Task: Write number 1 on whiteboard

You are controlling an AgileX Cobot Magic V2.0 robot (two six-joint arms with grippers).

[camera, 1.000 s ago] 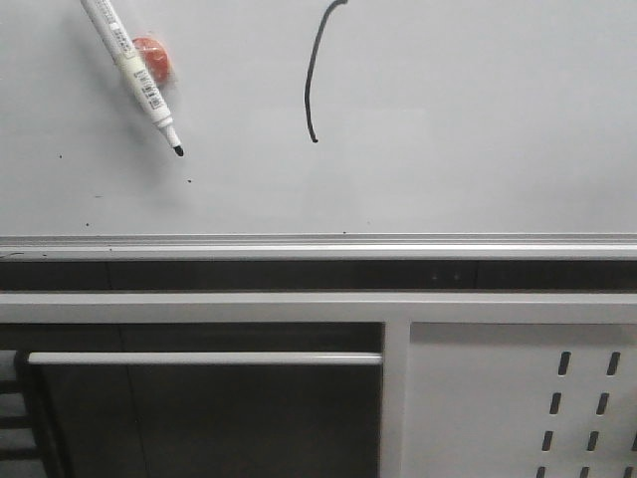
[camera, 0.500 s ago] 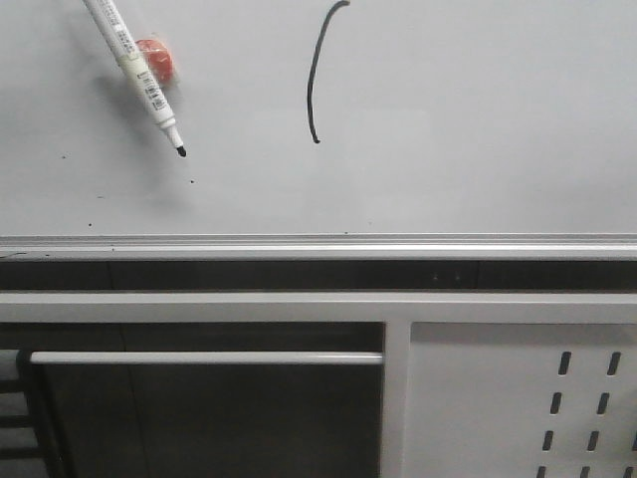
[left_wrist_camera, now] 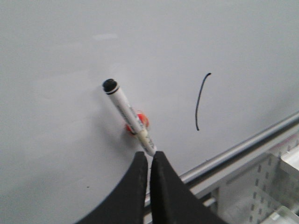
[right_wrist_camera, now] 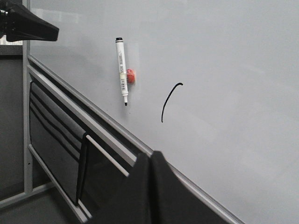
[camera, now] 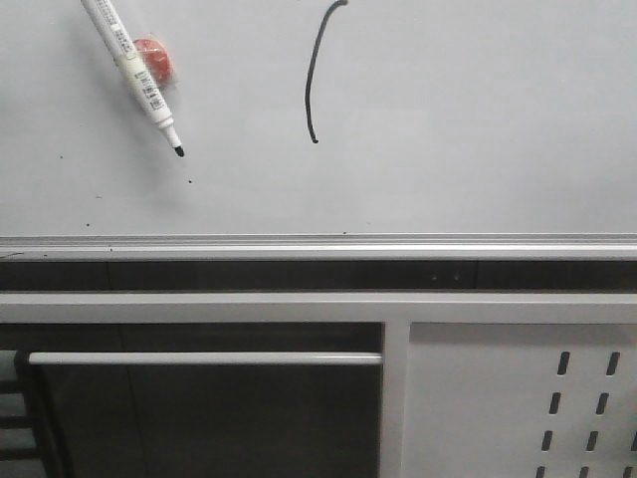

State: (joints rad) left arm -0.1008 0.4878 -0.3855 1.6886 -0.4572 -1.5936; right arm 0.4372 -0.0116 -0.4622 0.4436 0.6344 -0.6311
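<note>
Thin black curved marker stroke forming the number 1 (camera: 313, 75), hooked at its top, drawn on the large glossy white whiteboard (camera: 478, 119), upper middle in the front view. Also visible in both wrist views (left_wrist_camera: 201, 100) (right_wrist_camera: 169, 102). Just to the left of the stroke, a white barrel marker pen with black tip (camera: 134, 75), tilted, uncapped tip pointing down and right, resting against a small red round magnet (camera: 156, 58) on the board. Well apart from the stroke. A few tiny black specks below the pen tip. Silver aluminium rail (camera: 318, 244) along the board's lower edge; under it a pale metal panel with slotted holes (camera: 528, 398) at the right. Left black tool (left_wrist_camera: 149, 161) clenched, jaws pressed together, just beside the pen's end; not gripping it. Right black tool (right_wrist_camera: 150, 161) clenched on nothing, away from the board.
</note>
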